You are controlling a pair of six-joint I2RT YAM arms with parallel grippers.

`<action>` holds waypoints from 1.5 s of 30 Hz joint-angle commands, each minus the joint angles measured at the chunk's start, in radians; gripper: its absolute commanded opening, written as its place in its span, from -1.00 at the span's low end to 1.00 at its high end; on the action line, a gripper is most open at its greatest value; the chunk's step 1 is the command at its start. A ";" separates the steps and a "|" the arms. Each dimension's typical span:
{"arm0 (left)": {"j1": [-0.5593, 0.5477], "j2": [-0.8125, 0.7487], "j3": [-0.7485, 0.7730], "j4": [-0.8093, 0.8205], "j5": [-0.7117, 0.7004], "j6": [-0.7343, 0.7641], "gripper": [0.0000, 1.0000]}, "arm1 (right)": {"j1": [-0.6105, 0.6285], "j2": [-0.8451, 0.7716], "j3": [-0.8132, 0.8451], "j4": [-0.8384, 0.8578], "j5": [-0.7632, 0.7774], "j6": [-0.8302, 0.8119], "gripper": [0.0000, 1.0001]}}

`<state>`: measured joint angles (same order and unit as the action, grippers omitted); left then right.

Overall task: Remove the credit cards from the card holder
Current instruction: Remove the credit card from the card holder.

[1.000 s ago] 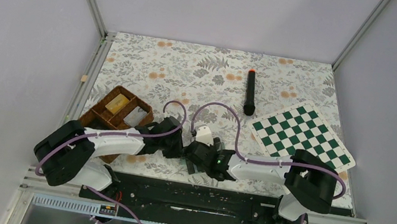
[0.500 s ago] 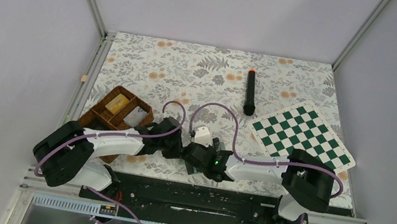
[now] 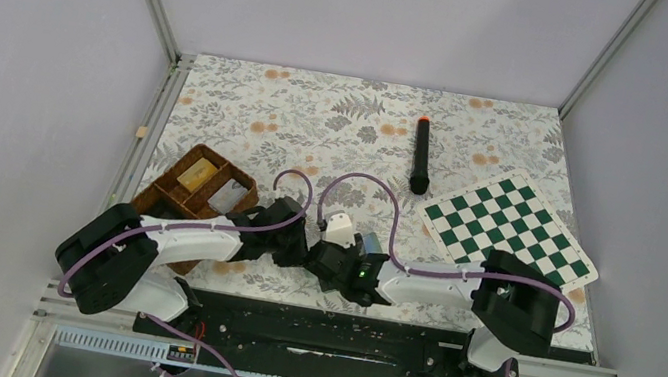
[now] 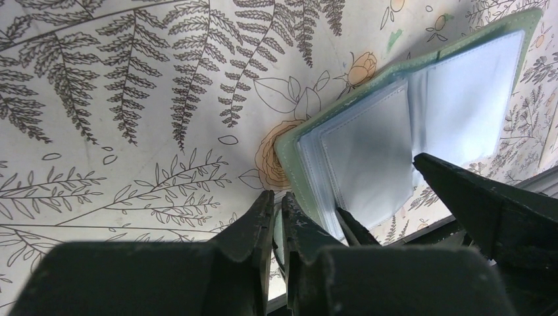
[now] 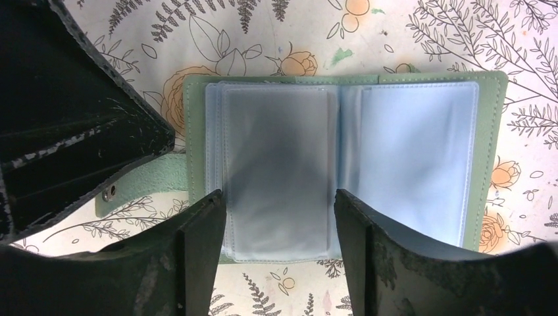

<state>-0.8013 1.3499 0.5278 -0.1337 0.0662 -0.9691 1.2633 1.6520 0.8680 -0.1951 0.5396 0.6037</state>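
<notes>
The sage-green card holder (image 5: pixel 490 131) lies open and flat on the floral cloth, its clear sleeves facing up. The left sleeve looks plain grey; the right sleeve looks pale blue. My right gripper (image 5: pixel 279 217) is open, one finger on each side of that left sleeve at its near edge. My left gripper (image 4: pixel 278 207) is shut on the holder's green strap at the left edge of the card holder (image 4: pixel 293 151). In the top view both grippers (image 3: pixel 324 256) meet near the front edge and hide the holder.
A brown wicker tray (image 3: pixel 170 185) holding a yellowish block (image 3: pixel 199 172) stands at the left. A green-and-white chessboard (image 3: pixel 509 226) lies at the right, and a black marker with an orange tip (image 3: pixel 421 157) lies farther back. The black front rail (image 3: pixel 317 333) runs just in front of the grippers.
The right gripper's jaws have narrowed around the left sleeve, and that arm has edged slightly left. The left gripper has kept its hold and has not moved.
</notes>
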 commanded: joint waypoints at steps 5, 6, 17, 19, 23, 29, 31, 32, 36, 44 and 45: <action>-0.001 0.017 -0.005 -0.024 -0.031 -0.001 -0.80 | 0.006 -0.091 -0.025 -0.029 0.061 0.029 0.31; -0.001 0.018 -0.007 -0.024 -0.031 -0.002 -0.80 | 0.005 -0.100 -0.028 -0.030 0.065 0.030 0.32; -0.001 0.014 -0.015 -0.003 -0.010 -0.006 -0.80 | 0.005 -0.121 -0.062 0.031 0.029 -0.003 0.56; -0.001 -0.001 -0.023 0.021 0.019 -0.010 -0.78 | 0.006 -0.111 -0.068 0.046 0.012 -0.008 0.62; -0.001 -0.025 -0.025 0.014 0.027 -0.007 -0.66 | 0.005 -0.104 -0.076 0.059 -0.002 -0.011 0.60; -0.001 -0.054 -0.033 -0.001 0.038 -0.009 -0.63 | 0.005 -0.118 -0.089 0.070 0.009 -0.007 0.57; -0.001 -0.069 -0.040 0.002 0.053 -0.010 -0.62 | 0.006 -0.118 -0.090 0.071 0.008 -0.002 0.57; 0.000 -0.073 -0.043 0.004 0.065 -0.010 -0.60 | 0.005 -0.118 -0.092 0.072 0.008 -0.001 0.57; -0.001 -0.071 -0.055 0.039 0.117 -0.012 -0.58 | 0.004 -0.117 -0.093 0.074 0.008 0.003 0.57; -0.001 -0.059 -0.065 0.068 0.162 -0.019 -0.60 | 0.000 -0.118 -0.102 0.076 0.007 0.009 0.57; -0.001 -0.061 -0.065 0.069 0.166 -0.020 -0.63 | -0.001 -0.118 -0.102 0.080 0.006 0.004 0.58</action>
<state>-0.8013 1.2976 0.4679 -0.1051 0.1902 -0.9794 1.2633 1.5513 0.7727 -0.1387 0.5369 0.5999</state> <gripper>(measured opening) 0.206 0.785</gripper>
